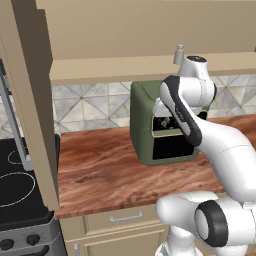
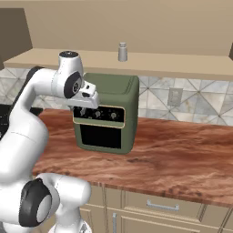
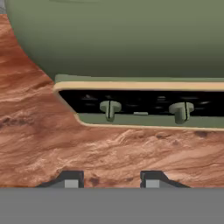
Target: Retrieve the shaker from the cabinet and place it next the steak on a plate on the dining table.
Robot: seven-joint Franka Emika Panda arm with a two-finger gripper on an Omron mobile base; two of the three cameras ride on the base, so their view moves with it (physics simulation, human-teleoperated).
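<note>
Where the left base view begins, a tan cabinet (image 1: 150, 30) fills the top of the frame, and its open lower shelf runs across just below. The shaker (image 1: 179, 54), a small pale grey cylinder, stands upright on that shelf at upper right of centre. Directly beneath it the white arm bends in front of a dark green countertop oven (image 1: 145, 125) on a reddish wood-grain counter (image 1: 100, 175). The hand is tucked against the oven front, lower in the frame than the shaker and apart from it. A black stovetop (image 1: 15, 185) lies at lower left.

In the right base view, the shaker (image 2: 122, 52) stands at top centre on the shelf of the cabinet (image 2: 136, 18). The hand sits left of centre, below and to the left of the shaker, against the upper front of the oven (image 2: 109, 113) near its knobs. The counter (image 2: 182, 159) stretches to the right.

In the hand view, the gripper (image 3: 112, 179) shows as two dark fingertips (image 3: 70, 178) at the bottom edge, standing well apart with nothing between them. Above them lie the wood-grain counter (image 3: 109, 148) and the oven (image 3: 122, 39) with two knobs (image 3: 110, 109) on its dark panel.
</note>
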